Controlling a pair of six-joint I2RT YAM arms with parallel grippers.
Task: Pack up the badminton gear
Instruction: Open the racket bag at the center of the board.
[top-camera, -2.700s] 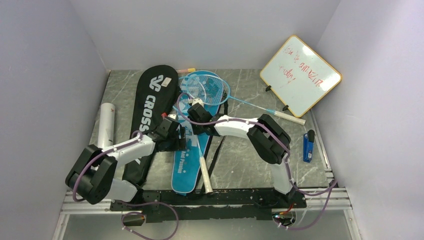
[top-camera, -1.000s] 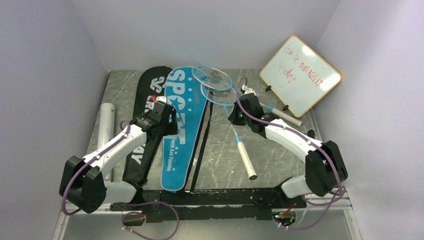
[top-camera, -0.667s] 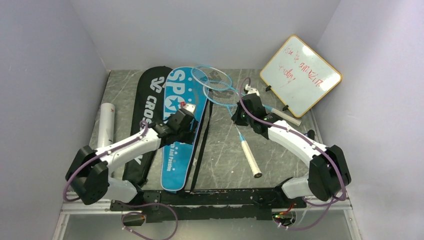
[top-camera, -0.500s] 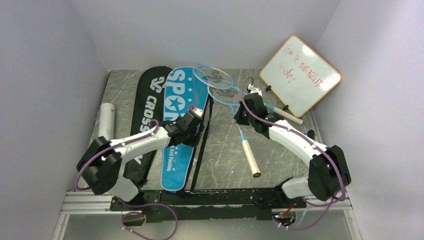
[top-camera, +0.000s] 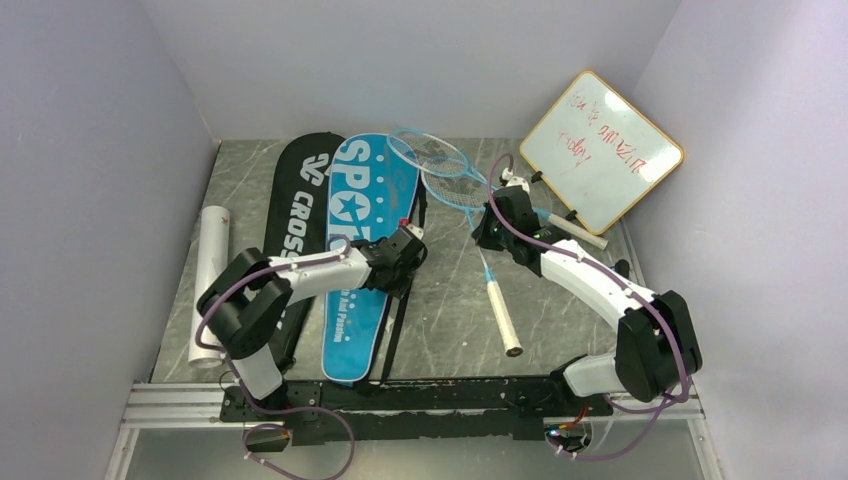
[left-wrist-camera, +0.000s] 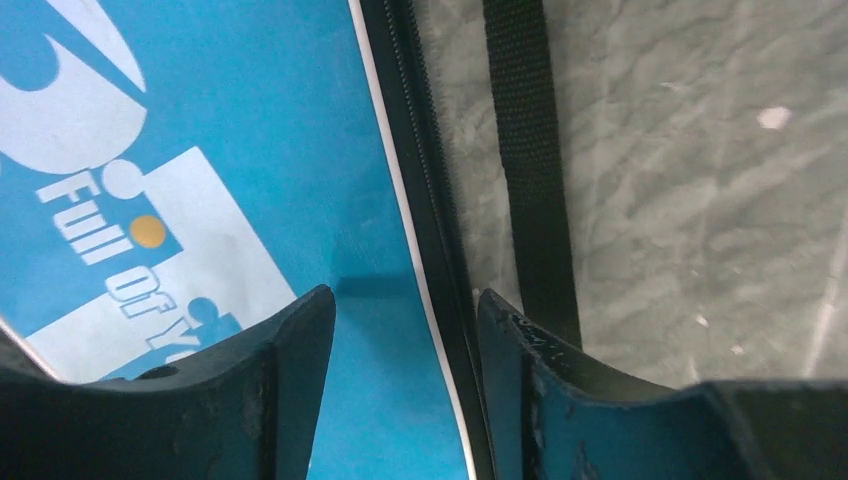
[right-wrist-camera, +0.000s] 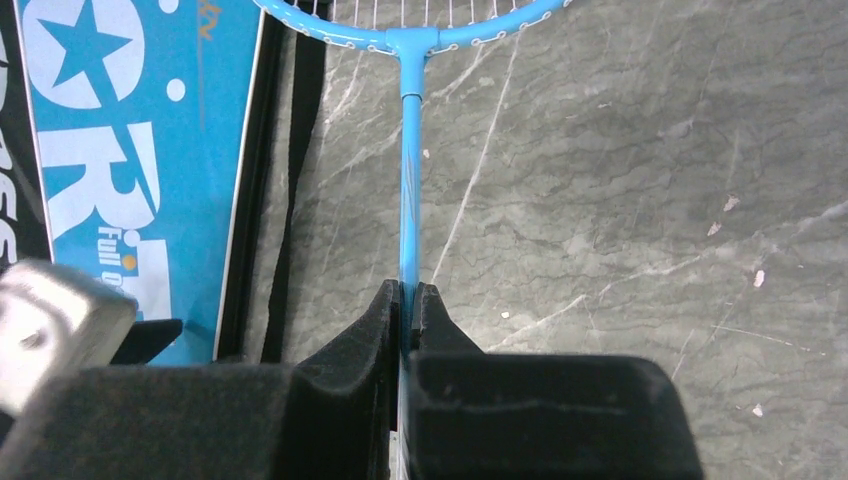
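Two pincers: our left pincer (left-wrist-camera: 402, 305), released, straddles the blue bag's (left-wrist-camera: 250, 120) three-o'clock edge; our right pincer (right-wrist-camera: 408, 290) grasps the light-blue racket (right-wrist-camera: 410, 150).

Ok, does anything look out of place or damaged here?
Nothing damaged or spilled. The whiteboard sits tilted by the right wall, and the blue bag has its black strap trailing loose over the table beside it.

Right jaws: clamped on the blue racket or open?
Shut: the wrist view shows both jaws pressed against the blue racket shaft, no gap.
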